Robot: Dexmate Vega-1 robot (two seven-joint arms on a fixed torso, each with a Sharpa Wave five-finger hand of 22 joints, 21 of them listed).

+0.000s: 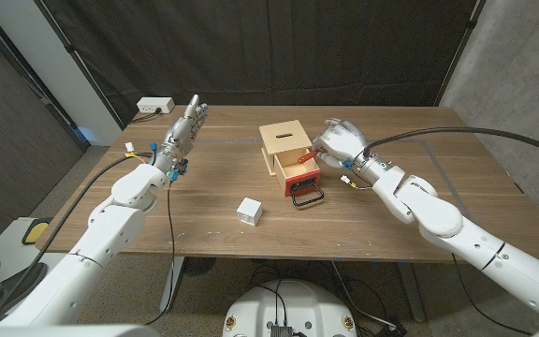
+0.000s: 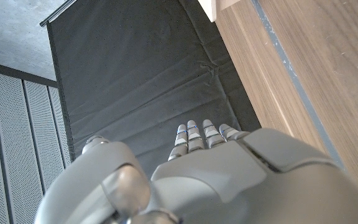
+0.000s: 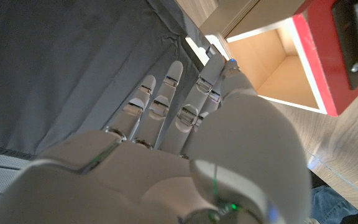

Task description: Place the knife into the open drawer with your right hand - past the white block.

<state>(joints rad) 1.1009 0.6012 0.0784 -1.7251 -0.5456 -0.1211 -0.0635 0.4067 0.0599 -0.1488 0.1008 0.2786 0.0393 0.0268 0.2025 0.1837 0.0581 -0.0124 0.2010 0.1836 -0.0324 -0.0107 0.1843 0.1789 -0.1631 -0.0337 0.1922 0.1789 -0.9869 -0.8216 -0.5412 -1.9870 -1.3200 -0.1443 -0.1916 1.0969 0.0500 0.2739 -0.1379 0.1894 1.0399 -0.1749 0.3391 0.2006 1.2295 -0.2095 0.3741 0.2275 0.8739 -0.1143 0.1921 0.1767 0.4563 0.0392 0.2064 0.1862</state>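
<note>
Knife (image 1: 303,159), red-handled, sits at centre frame in the right hand (image 1: 337,142), which pinches it over the open drawer (image 1: 299,178) of the wooden box (image 1: 284,140). Placing seems underway; next comes lowering and letting go. White block (image 1: 250,211) lies below centre.

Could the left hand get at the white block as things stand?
Probably yes. The left hand is raised and holds nothing, and the table between it and the white block is bare; the drawer stands off to the side.
</note>
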